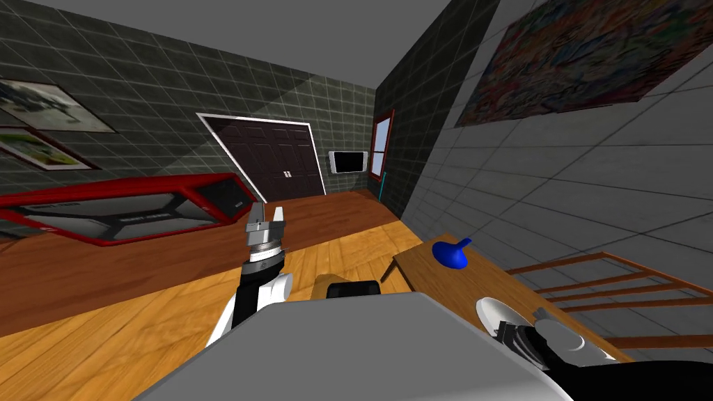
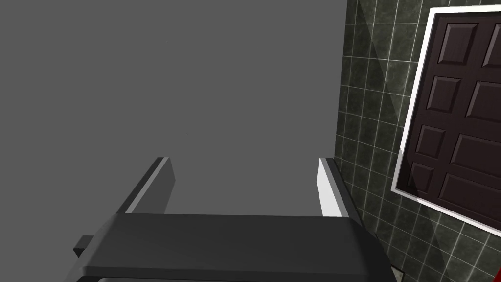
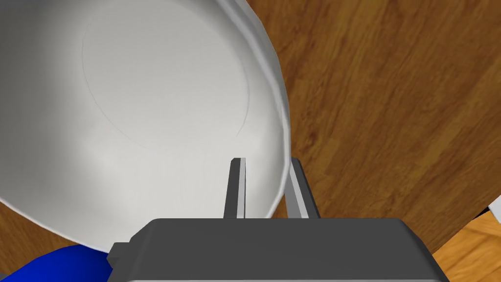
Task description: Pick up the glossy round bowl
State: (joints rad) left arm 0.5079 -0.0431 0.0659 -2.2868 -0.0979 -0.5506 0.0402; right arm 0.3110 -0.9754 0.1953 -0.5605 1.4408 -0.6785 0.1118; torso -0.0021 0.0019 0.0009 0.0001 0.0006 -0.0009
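Note:
A white round bowl [image 3: 147, 107] sits on a wooden table [image 3: 391, 98]; in the head view the bowl [image 1: 496, 312] lies at the table's near end, partly hidden by my right arm. My right gripper [image 3: 266, 166] is partly open around the bowl's rim, one finger inside the bowl and one outside its wall. In the head view my right gripper [image 1: 519, 337] shows as a dark block at the bowl's near side. My left gripper [image 1: 268, 214] is raised in front of me, over the floor, open with nothing between its fingers [image 2: 330, 188].
A blue object [image 1: 451, 254] with a spout-like tip stands farther along the table [image 1: 432, 278], also beside the bowl as a blue object [image 3: 58, 267]. A wooden chair back [image 1: 613, 292] stands against the right wall. A red-framed unit [image 1: 118, 209] lies at the left.

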